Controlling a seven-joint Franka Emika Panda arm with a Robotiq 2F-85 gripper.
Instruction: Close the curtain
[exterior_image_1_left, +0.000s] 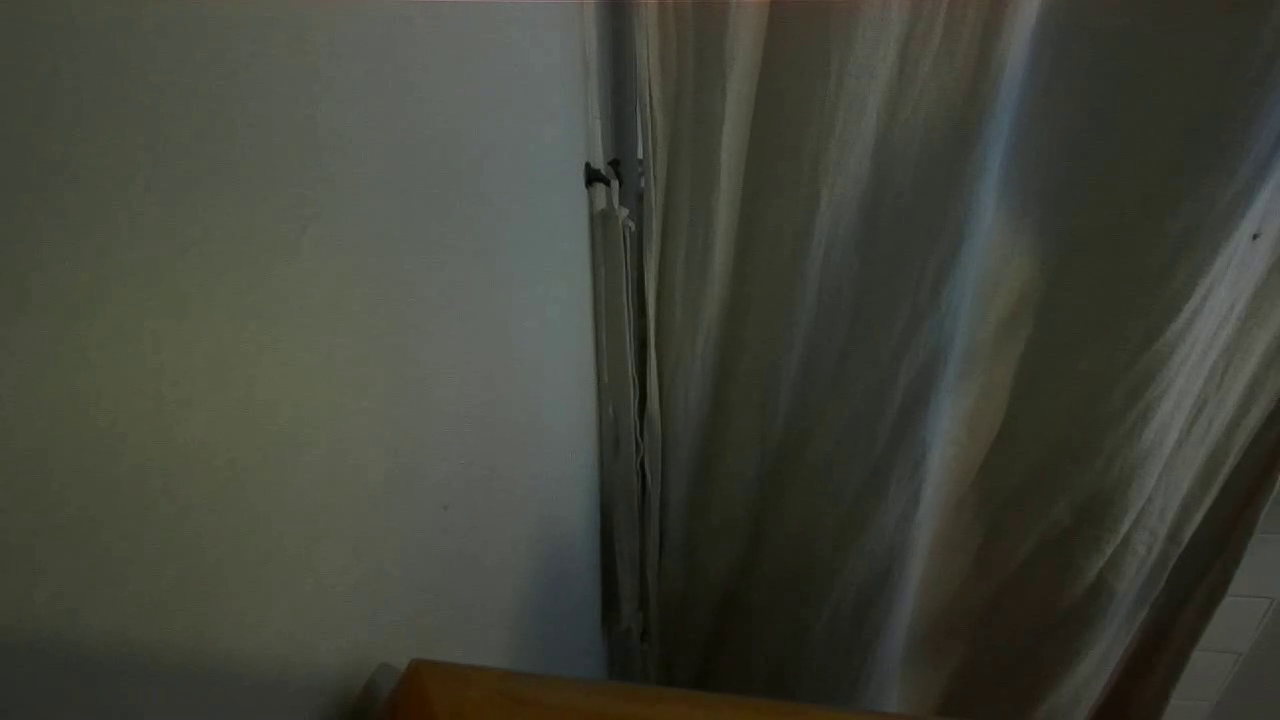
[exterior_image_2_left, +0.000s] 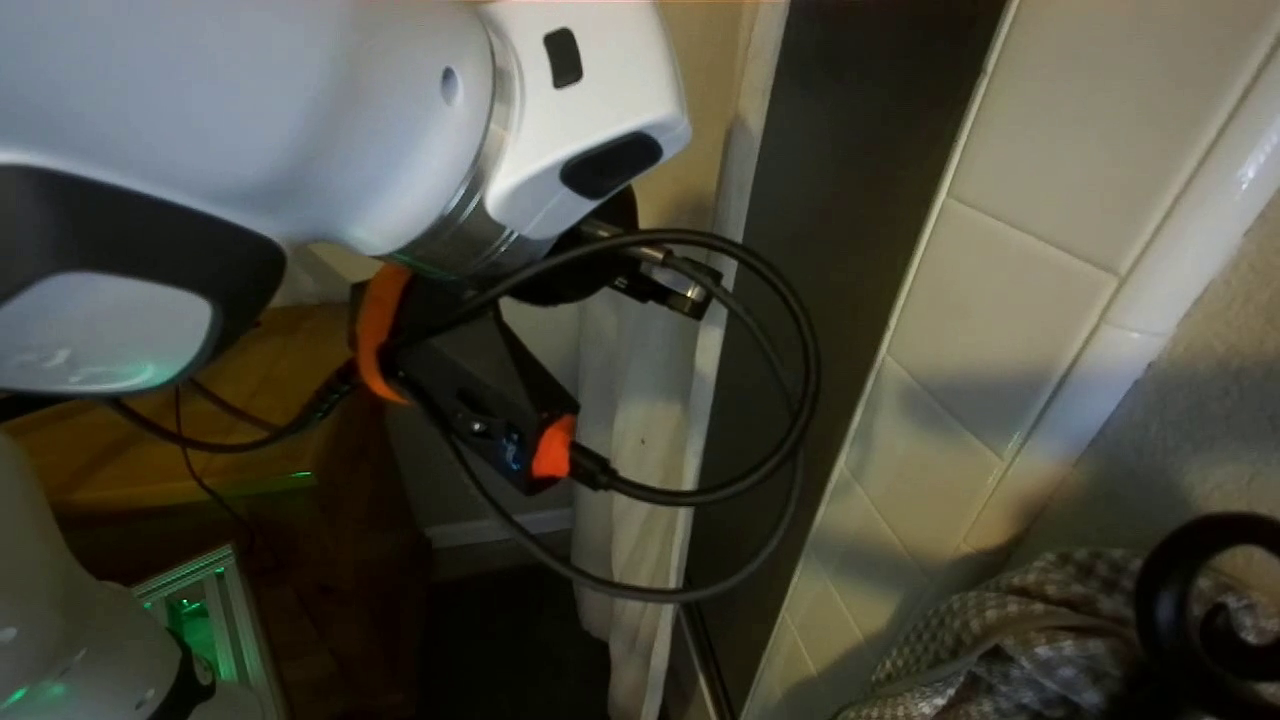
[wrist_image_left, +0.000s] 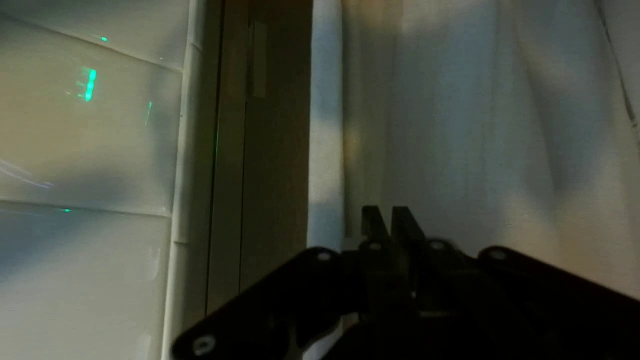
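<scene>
The curtain (exterior_image_1_left: 850, 350), a tall pale grey-beige sheet with soft folds, fills the right half of an exterior view. In an exterior view its narrow hanging edge (exterior_image_2_left: 640, 450) shows behind and below my gripper (exterior_image_2_left: 690, 298). In the wrist view the curtain (wrist_image_left: 450, 125) fills the right side, its bright straight edge just left of my fingertips. My gripper (wrist_image_left: 385, 215) points at the fabric. Its fingers are close together with a narrow gap, and I see no cloth clearly between them. Whether the tips touch the curtain is too dark to tell.
A white tiled wall (exterior_image_2_left: 1000, 320) stands right of the curtain edge, with a thin metal pole (exterior_image_2_left: 708, 660) low between. A cable loop (exterior_image_2_left: 808, 380) hangs from my wrist. Wooden furniture (exterior_image_2_left: 350, 560) stands left. A checked cloth (exterior_image_2_left: 1020, 640) lies lower right. A grey wall (exterior_image_1_left: 300, 300) adjoins the curtain.
</scene>
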